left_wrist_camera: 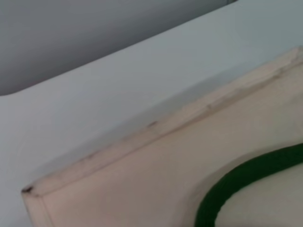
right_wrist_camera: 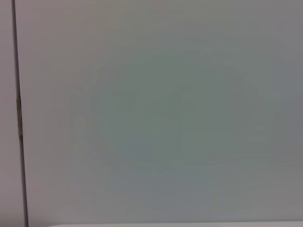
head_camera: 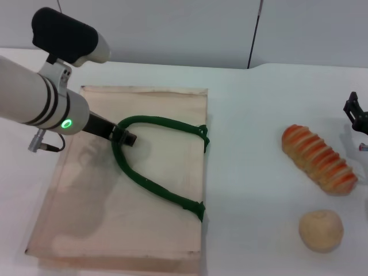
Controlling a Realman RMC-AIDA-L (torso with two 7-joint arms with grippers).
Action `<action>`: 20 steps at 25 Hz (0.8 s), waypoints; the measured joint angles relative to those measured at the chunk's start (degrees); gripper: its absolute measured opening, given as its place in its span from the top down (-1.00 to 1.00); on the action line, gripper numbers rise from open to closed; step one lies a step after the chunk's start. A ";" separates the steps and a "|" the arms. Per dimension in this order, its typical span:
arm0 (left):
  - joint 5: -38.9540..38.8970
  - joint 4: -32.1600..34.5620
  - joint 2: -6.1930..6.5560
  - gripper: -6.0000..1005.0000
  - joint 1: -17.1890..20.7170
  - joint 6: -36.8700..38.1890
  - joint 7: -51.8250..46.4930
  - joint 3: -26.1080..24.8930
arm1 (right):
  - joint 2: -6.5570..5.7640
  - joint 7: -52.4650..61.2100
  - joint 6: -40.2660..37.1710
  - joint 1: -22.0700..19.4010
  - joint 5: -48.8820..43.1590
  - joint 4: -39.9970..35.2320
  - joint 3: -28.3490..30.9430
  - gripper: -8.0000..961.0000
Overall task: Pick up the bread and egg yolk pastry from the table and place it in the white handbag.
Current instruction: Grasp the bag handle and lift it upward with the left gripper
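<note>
The white handbag (head_camera: 144, 190) lies flat on the table at the left, its green loop handle (head_camera: 155, 187) on top. My left gripper (head_camera: 123, 137) is over the bag at the top of the handle loop and is part open. The left wrist view shows the bag's edge (left_wrist_camera: 142, 137) and a piece of the handle (left_wrist_camera: 236, 182). The bread (head_camera: 318, 158), tan with orange stripes, lies at the right. The egg yolk pastry (head_camera: 321, 230), a plain round ball, sits in front of it. My right gripper (head_camera: 356, 112) is at the right edge, behind the bread and apart from it.
The white table (head_camera: 247, 144) runs between the bag and the food. A grey wall (head_camera: 190, 29) stands behind the table; the right wrist view shows only this wall (right_wrist_camera: 156, 113).
</note>
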 joint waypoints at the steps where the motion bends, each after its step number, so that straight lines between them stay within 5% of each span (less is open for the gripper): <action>1: -0.02 -0.38 0.00 -0.04 -0.13 0.13 -0.02 0.03 | 0.00 0.00 -0.01 0.00 0.00 -0.01 0.00 -0.79; 15: 0.38 -2.17 -0.02 0.02 -1.19 0.16 -0.41 0.10 | -0.08 0.04 -0.02 0.17 0.00 -0.07 0.00 -0.79; 20: 0.13 -1.78 0.01 0.43 -1.13 0.46 -0.05 0.12 | -0.09 -0.01 -0.02 0.18 0.00 -0.09 0.00 -0.79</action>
